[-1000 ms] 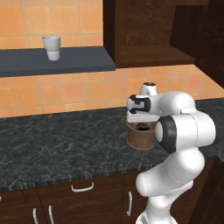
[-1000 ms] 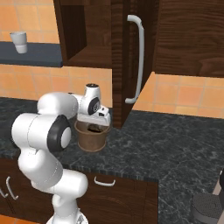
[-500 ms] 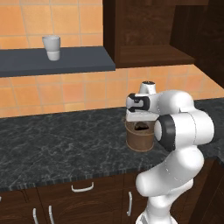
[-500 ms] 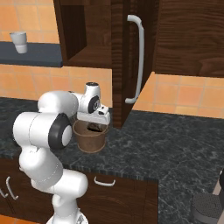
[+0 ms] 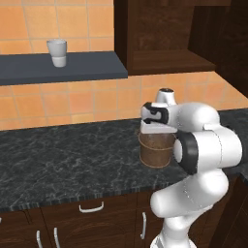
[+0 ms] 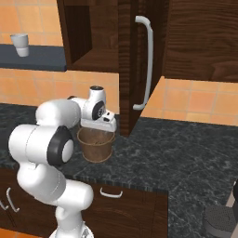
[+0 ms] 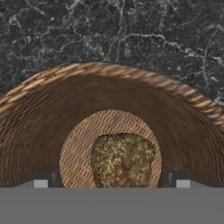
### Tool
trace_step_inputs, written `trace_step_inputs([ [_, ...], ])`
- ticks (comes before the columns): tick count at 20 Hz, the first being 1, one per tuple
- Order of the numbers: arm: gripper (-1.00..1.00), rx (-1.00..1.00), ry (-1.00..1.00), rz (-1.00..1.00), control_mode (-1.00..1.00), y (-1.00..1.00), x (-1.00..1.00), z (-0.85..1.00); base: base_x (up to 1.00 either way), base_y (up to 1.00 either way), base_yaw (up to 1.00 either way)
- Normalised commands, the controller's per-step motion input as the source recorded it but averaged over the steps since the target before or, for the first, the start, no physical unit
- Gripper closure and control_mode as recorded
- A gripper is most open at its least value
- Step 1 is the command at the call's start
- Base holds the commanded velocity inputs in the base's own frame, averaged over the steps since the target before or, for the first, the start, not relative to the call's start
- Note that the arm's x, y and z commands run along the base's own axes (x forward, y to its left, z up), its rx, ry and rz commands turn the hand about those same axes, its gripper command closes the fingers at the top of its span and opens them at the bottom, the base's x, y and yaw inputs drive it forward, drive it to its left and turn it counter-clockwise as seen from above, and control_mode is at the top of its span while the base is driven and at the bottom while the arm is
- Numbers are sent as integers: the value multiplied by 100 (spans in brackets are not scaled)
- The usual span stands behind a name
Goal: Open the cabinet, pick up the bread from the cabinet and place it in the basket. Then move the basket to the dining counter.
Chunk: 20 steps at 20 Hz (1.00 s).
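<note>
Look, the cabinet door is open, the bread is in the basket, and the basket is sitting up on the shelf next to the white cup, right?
Not quite. The basket is down at the black counter, under the gripper, as both base views show. The cup stands alone on the shelf. The rest is right: the cabinet door is open, and the hand view shows the bread in the basket.

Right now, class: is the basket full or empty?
Not empty: the hand view shows the bread lying on the floor of the basket, with room around it.
</note>
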Motion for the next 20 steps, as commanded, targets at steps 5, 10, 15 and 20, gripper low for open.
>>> trace_step_inputs([
  [5,-100,0,-11,7,-100,7,-56,25,0,0,0],
  [10,-100,-1,-12,18,-100,33,-48,41,0,0,0],
  [15,-100,-8,0,21,-100,50,-24,6,0,0,0],
  [20,-100,-7,0,18,-100,38,-4,0,0,0,0],
])
